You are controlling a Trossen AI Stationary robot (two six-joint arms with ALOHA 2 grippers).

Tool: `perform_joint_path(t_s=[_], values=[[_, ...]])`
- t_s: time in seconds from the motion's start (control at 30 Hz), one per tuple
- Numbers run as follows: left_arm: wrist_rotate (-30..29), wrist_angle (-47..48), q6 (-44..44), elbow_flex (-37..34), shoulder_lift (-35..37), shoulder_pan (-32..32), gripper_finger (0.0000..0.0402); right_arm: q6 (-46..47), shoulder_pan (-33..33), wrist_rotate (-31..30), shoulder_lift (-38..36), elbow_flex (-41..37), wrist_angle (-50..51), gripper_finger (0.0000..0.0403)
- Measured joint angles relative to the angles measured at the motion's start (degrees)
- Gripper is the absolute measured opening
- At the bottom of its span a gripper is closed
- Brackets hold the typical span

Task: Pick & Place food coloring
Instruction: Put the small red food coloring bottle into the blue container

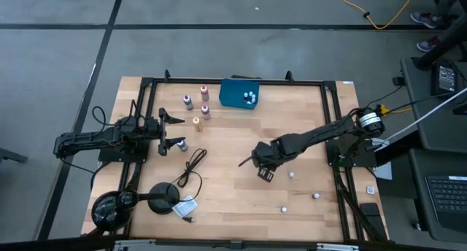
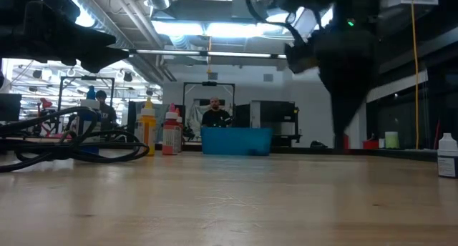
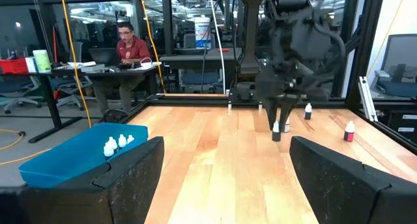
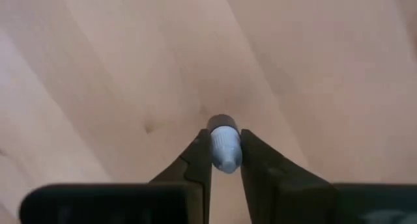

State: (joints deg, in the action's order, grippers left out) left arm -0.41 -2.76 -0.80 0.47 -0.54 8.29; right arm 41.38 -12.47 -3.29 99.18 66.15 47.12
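Observation:
My right gripper (image 1: 263,171) stands at the table's middle, pointing down, shut on one tiny food coloring bottle (image 4: 225,149) with a pale ribbed cap and a dark body. The left wrist view shows that gripper (image 3: 276,129) low over the wood. Several coloured bottles (image 1: 201,109) stand upright near the far left. Whitish ones lie in the teal tray (image 1: 230,98). Loose white bottles (image 1: 292,174) (image 1: 316,195) (image 1: 284,208) sit on the near right. My left gripper (image 1: 171,132) waits open at the left edge, with one bottle (image 1: 181,144) beside it. My right gripper pinches the small bottle by its ribbed cap (image 4: 226,155), one finger (image 4: 199,162) on each side. The fingers come from above, pointing down. The dark body (image 4: 221,122) points toward the table beyond the fingertips. It is lifted clear of the wood.
A black cable (image 1: 191,167) loops on the near left beside a round black base (image 1: 164,195). The teal tray (image 3: 71,155) sits at the far edge. A black frame (image 1: 332,134) borders the table. People sit at desks beyond the table (image 3: 127,45).

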Motion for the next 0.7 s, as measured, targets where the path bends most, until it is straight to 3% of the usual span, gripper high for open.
perform_joint_path(t_s=[0.17, 0.43, 0.7], values=[[0.0, 0.0, 0.0, 0.0, 0.0, 0.0, 0.0327, -6.2, 4.3, 0.0, 0.0, 6.6, 6.2, 0.0077], [0.0, 0.0, 0.0, 0.0, 0.0, 0.0, 0.0327, -17.7, 14.8, -0.5, 0.4, 18.2, 12.6, 0.0063], [0.0, 0.0, 0.0, 0.0, 0.0, 0.0, 0.0328, -25.3, 25.7, -3.2, 6.5, 31.7, 18.7, 0.0068]])
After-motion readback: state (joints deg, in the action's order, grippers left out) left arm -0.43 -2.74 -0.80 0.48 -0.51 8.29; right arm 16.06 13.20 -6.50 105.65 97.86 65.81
